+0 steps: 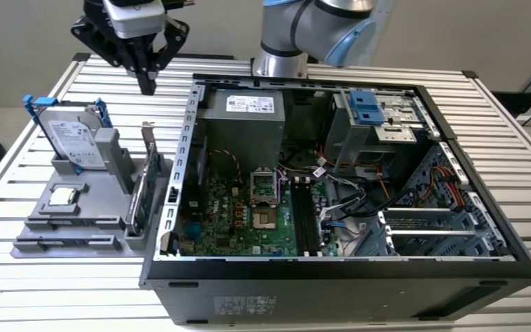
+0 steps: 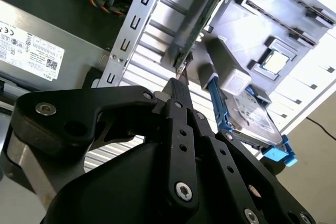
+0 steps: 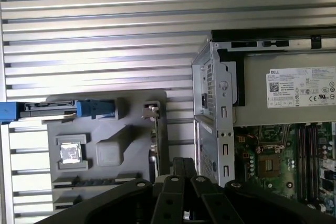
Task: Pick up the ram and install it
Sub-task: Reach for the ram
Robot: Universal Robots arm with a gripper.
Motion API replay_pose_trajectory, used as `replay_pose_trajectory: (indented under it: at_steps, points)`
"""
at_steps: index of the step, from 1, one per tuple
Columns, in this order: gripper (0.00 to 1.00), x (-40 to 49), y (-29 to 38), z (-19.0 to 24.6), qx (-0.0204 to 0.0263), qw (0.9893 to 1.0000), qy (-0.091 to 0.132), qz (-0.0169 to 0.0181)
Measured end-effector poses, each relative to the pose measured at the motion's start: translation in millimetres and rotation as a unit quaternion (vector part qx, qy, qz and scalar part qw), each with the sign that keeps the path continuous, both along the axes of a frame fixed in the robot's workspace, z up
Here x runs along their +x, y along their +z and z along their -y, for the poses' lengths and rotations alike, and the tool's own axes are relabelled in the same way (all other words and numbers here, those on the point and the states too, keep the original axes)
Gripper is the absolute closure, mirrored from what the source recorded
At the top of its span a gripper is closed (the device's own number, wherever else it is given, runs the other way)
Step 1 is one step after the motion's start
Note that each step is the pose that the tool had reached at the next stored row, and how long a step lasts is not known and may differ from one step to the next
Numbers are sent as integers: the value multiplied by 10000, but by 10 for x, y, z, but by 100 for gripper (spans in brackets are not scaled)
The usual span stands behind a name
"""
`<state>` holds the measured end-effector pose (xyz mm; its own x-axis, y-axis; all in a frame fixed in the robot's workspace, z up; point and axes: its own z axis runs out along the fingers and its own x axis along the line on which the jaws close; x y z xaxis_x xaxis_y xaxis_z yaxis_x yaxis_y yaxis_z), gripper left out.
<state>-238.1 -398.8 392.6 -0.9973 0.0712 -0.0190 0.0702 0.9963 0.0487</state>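
Hand (image 1: pixel 146 84) clenched, empty, hovering over the gray tray (image 1: pixel 99 207). Opening and squaring up first seems wise.

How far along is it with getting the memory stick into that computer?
Very early, it seems. Done: nothing that shows; the black memory slots in the open computer case look empty. In hand: the gripper hangs shut, apparently holding nothing, above the far end of the grey parts holder beside the case. Left: both picking up the ram and seating it.
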Motion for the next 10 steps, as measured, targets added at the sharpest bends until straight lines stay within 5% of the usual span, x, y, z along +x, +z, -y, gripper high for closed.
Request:
replay_pose_trajectory:
  at_steps: [10]
  points:
    - [100, -49, 1, 0, 0, 10000, 0, 0]
